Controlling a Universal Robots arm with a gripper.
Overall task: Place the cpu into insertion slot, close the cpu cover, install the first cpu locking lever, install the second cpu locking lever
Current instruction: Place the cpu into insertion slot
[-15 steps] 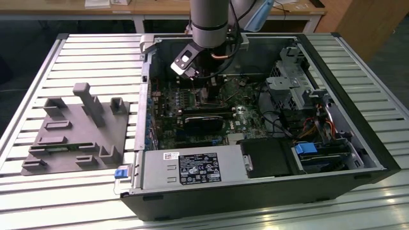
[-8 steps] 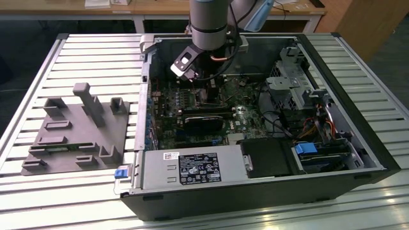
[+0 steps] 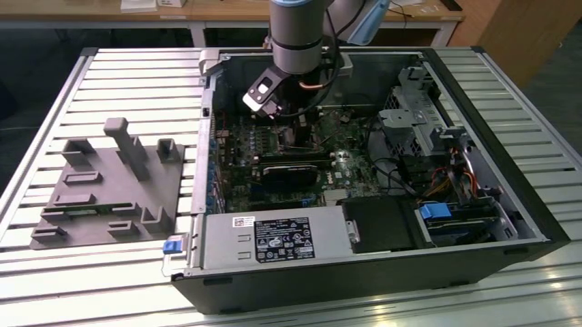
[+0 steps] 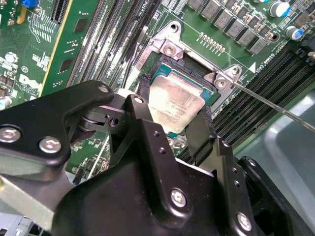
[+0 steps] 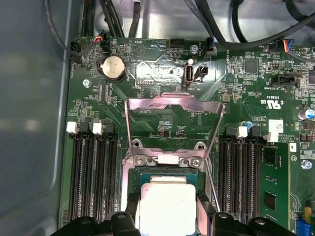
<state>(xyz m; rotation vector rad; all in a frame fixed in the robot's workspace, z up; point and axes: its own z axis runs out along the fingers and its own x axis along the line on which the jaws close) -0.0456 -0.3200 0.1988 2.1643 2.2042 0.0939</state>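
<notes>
In both wrist views the cpu (image 4: pixel 174 101) (image 5: pixel 167 204), a silver square chip, sits between my two black fingers (image 4: pixel 142 105) (image 5: pixel 130 209), which press on its opposite edges. My gripper (image 4: pixel 177 103) (image 5: pixel 167 206) (image 3: pixel 293 129) is shut on it, low inside the computer case. The chip is right over the black-framed insertion slot (image 4: pixel 157 64) (image 5: pixel 170 168); I cannot tell whether it rests in it. The cpu cover (image 5: pixel 172 102), a silvery frame with a window, stands tilted up at the slot's far edge. A thin metal locking lever (image 4: pixel 275 105) (image 5: pixel 211 184) sticks out beside the slot.
Long black memory slots (image 5: pixel 93 177) (image 5: pixel 241 172) flank the socket. In the exterior view a black module (image 3: pixel 291 174), a power supply (image 3: pixel 272 238) and a drive cage (image 3: pixel 427 116) crowd the case. A grey fixture (image 3: pixel 109 184) lies on the slatted table at the exterior view's left.
</notes>
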